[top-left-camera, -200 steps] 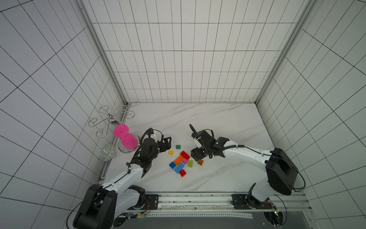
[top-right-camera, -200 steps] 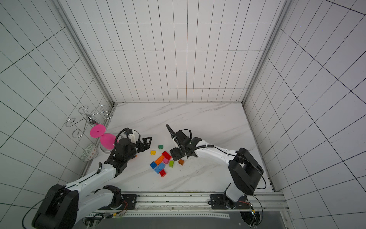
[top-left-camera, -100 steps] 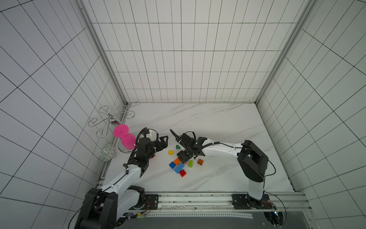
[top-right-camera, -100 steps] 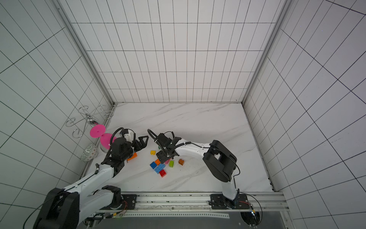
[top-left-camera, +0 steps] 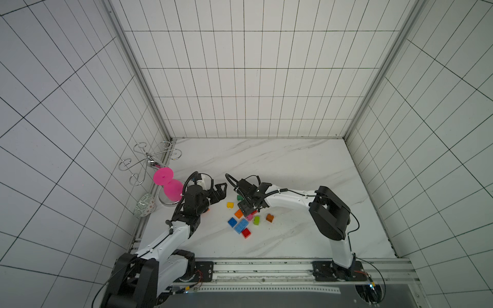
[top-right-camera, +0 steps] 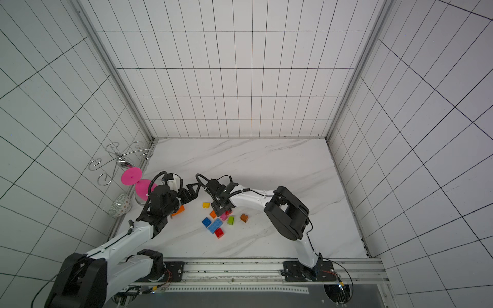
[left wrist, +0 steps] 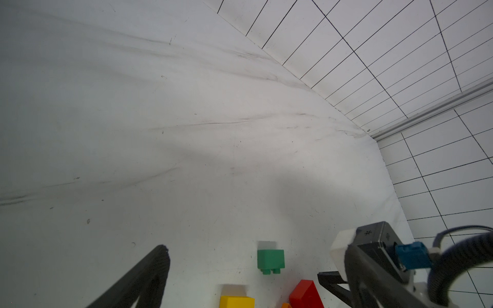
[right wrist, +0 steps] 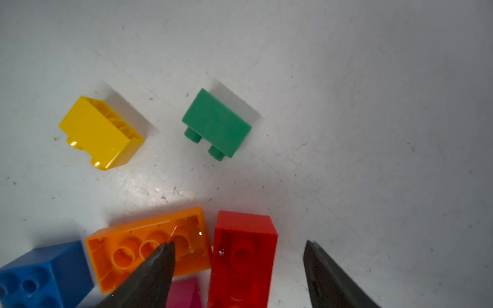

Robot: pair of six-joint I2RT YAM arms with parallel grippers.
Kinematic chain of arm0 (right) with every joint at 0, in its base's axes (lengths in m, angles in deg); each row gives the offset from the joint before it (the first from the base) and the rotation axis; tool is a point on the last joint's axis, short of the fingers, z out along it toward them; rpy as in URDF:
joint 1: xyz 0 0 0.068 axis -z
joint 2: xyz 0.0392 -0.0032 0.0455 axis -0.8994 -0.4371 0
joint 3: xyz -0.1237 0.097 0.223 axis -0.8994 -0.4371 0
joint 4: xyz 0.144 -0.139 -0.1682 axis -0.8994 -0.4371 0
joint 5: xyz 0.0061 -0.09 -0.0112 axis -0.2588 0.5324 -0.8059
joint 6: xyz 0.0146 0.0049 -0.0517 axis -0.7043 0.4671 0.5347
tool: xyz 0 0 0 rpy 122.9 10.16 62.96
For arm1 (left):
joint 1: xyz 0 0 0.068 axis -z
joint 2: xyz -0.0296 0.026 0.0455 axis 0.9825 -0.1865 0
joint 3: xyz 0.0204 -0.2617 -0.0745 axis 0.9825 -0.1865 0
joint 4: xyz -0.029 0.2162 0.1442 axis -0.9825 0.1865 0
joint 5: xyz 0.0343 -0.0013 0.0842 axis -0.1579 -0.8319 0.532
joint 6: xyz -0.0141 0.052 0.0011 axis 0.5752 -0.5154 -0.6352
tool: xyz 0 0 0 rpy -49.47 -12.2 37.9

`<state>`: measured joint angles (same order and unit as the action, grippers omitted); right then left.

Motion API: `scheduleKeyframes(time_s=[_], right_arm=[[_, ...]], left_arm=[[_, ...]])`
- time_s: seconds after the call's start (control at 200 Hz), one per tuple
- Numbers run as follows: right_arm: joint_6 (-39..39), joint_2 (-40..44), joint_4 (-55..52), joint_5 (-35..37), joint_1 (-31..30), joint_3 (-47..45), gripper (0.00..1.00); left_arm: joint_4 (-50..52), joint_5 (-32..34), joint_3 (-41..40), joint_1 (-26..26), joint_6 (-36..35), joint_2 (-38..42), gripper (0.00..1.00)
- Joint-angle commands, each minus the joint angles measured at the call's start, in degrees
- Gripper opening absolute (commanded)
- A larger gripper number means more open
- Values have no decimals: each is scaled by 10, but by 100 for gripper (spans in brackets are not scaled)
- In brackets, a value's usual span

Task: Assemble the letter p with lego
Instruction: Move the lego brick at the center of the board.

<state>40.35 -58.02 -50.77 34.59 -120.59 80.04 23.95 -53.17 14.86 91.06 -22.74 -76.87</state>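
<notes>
Right gripper (right wrist: 240,243) spread wide around underside-up red brick (right wrist: 241,269), one finger masking the orange brick (right wrist: 125,250), pink brick (right wrist: 186,293) cut off, left gripper (top-left-camera: 220,192) wide, empty, beside loose lego (top-left-camera: 242,226) on table (top-left-camera: 280,165), second orange brick (top-right-camera: 178,210) half hidden under left arm (top-left-camera: 170,234)

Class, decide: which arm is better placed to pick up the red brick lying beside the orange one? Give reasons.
Right, probably. The right pincer, open, straddles the red brick from above; the left pincer, also open, sits farther off, beyond the yellow brick.

White tiled walls (top-left-camera: 240,80) enclose a grey-veined white marble floor (top-left-camera: 280,160) on three sides.
</notes>
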Motion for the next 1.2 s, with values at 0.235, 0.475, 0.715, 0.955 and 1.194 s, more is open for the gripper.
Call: scheduleKeyframes(time_s=[0.235,0.475,0.715,0.955,1.194], right_arm=[[-42,29,-46,59,61,-44,79],[-48,64,-46,60,119,-95,79],[-34,123,-37,41,153,-131,80],[-14,170,-19,-3,154,-140,81],[-7,183,-15,-30,191,-162,79]], left_arm=[[-18,-18,-5,-4,11,-14,97],[-41,-40,-7,-4,11,-31,97],[-62,-50,-2,25,6,-53,97],[-38,2,22,94,-24,-53,97],[-39,3,23,98,-26,-56,97]])
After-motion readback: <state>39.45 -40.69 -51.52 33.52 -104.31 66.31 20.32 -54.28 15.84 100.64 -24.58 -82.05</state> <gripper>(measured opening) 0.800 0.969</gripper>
